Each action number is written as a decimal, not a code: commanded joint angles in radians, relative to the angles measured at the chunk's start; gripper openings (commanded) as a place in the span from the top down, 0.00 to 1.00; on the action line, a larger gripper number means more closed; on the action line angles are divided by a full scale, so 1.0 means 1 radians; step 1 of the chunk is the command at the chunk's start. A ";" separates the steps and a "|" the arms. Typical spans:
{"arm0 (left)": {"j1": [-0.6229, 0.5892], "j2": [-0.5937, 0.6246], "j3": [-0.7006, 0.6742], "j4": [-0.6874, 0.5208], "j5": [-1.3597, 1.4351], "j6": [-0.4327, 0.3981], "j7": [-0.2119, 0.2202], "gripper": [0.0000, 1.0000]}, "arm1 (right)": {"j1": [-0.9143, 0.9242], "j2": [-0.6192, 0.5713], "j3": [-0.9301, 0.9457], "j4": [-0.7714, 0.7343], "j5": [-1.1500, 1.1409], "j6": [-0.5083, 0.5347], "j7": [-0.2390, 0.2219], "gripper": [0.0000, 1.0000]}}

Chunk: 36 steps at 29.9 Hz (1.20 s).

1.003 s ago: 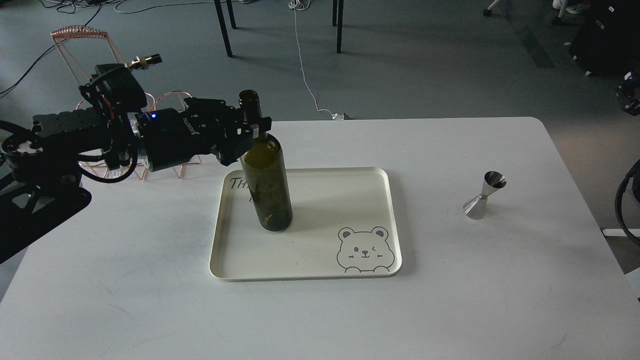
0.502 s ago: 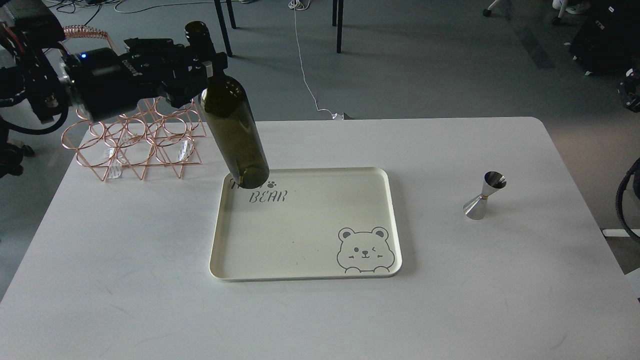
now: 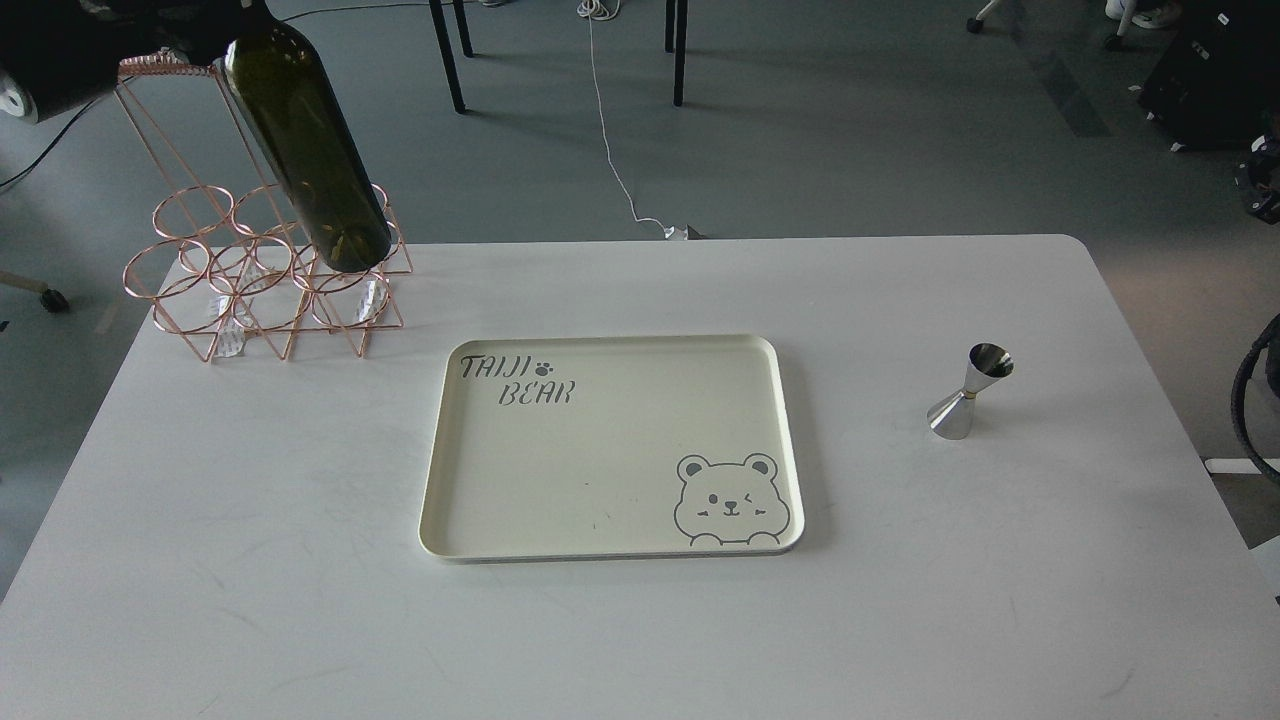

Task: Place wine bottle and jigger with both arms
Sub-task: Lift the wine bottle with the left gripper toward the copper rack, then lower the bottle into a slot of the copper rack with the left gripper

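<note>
The wine bottle (image 3: pixel 305 150) hangs tilted above the copper wire rack (image 3: pixel 265 290), its neck cut off by the top edge, presumably held there for lowering into a rack ring. The left gripper is out of view, so its grasp cannot be confirmed. The jigger (image 3: pixel 968 391) stands untouched on the table (image 3: pixel 900 600), right of the empty tray (image 3: pixel 610 545). The right gripper is not visible.

I see a dark olive-green bottle (image 3: pixel 310 150) against a rose-gold wire rack (image 3: pixel 265 270). The desk (image 3: pixel 640 620) is plain white. The tray (image 3: pixel 610 450) is cream, printed with grey lettering and a grey winking bear face. The jigger (image 3: pixel 968 391) is shiny silver with a thin gold waist band.
</note>
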 commanded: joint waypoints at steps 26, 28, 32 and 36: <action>-0.035 -0.051 0.054 0.126 -0.003 0.008 -0.004 0.79 | -0.004 -0.014 0.002 0.000 0.000 0.000 0.000 0.01; -0.035 -0.054 0.055 0.126 -0.003 0.008 -0.003 0.79 | -0.006 -0.014 0.002 0.000 0.000 0.000 0.000 0.01; -0.031 -0.057 0.058 0.126 -0.003 0.008 -0.003 0.79 | -0.006 -0.014 0.002 0.000 0.000 0.000 0.000 0.01; -0.025 -0.066 0.060 0.135 -0.003 0.008 -0.003 0.79 | -0.004 -0.014 0.002 0.000 0.000 0.000 0.000 0.01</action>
